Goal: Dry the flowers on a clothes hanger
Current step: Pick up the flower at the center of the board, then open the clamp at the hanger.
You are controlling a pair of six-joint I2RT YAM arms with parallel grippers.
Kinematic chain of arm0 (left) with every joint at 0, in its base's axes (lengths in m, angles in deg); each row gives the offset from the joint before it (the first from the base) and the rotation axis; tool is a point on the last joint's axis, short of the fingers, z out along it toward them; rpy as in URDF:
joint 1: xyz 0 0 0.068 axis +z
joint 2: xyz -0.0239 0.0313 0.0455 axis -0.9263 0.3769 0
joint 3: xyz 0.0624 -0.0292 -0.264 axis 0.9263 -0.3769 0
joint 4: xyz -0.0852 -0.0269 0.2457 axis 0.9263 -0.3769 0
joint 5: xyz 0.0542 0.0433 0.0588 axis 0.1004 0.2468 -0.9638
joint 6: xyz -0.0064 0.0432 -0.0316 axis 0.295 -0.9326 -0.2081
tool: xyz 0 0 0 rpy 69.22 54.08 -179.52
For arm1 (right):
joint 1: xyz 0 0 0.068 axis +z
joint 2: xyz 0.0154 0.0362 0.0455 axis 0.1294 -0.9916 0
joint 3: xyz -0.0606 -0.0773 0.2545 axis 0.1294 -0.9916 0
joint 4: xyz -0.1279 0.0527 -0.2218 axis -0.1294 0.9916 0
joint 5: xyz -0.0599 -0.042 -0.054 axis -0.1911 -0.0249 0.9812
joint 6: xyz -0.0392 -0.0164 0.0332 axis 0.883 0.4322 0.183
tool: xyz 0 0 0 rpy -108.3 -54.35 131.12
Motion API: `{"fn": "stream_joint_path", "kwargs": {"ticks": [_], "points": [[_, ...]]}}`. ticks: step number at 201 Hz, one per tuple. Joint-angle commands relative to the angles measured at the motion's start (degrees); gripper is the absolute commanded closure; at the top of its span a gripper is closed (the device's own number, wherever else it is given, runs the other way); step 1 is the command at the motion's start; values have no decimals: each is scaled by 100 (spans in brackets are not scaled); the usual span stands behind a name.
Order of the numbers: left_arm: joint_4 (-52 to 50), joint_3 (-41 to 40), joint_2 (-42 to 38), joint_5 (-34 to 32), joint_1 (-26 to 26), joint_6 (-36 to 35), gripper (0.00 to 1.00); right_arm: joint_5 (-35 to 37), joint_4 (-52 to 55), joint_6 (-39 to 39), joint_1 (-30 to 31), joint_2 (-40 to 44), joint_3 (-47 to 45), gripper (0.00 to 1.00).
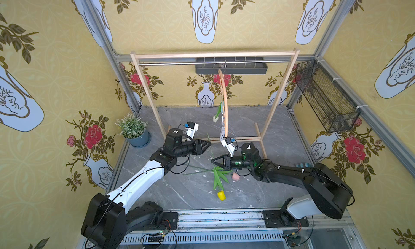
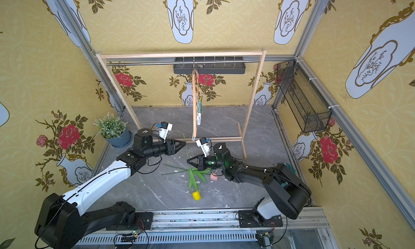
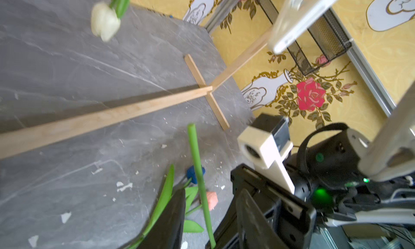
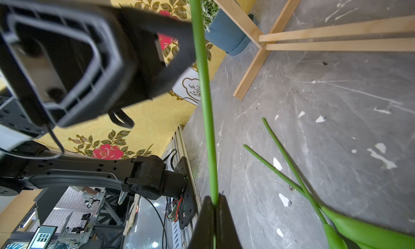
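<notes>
Hanging edge-on from the metal rail of the wooden rack [image 1: 146, 90], the clothes hanger [image 1: 225, 106] carries one white tulip [image 1: 215, 118], pegged head down. The right gripper [image 1: 212, 161] has its fingers pressed together on the stem of the yellow tulip [image 1: 221, 195], just above the leaves. The left gripper [image 3: 211, 191] sits higher on the same stem, its fingers [image 3: 173, 223] apart with the stem between them. A pink tulip [image 1: 235, 176] and a blue tulip [image 3: 193, 172] lie on the grey table [image 1: 157, 191] beneath the right arm, their stems crossing. A blue pot [image 1: 138, 139] at the table's left rear holds a bushy plant [image 1: 132, 125]. A wire basket [image 1: 325, 102] hangs on the right wall and a divided grey tray [image 1: 247, 68] behind the rail; the contents of neither can be made out.
</notes>
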State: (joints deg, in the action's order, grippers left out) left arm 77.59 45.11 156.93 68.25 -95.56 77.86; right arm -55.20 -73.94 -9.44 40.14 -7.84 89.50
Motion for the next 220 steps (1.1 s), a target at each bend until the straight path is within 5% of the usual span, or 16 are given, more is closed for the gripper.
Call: {"fn": "stream_joint_path", "kwargs": {"ticks": [1,46,96,140,220], "points": [[-132,269,75,-806,84,-287,52,230,372,178,-25,208,-133,100],[71,1061,637,-682,222,-533,48,764,1752,468,-477,1113,-428,100],[576,1745,1208,-420,455,-1031,40,721,3308,1083,-2170,1917,263,100],[1297,1937,1573,154,695,-991,36,21,3649,1777,-2892,767,1822,100],[2410,1942,2180,1288,955,-899,33,-631,4251,2651,-2847,-793,4178,100]]}}
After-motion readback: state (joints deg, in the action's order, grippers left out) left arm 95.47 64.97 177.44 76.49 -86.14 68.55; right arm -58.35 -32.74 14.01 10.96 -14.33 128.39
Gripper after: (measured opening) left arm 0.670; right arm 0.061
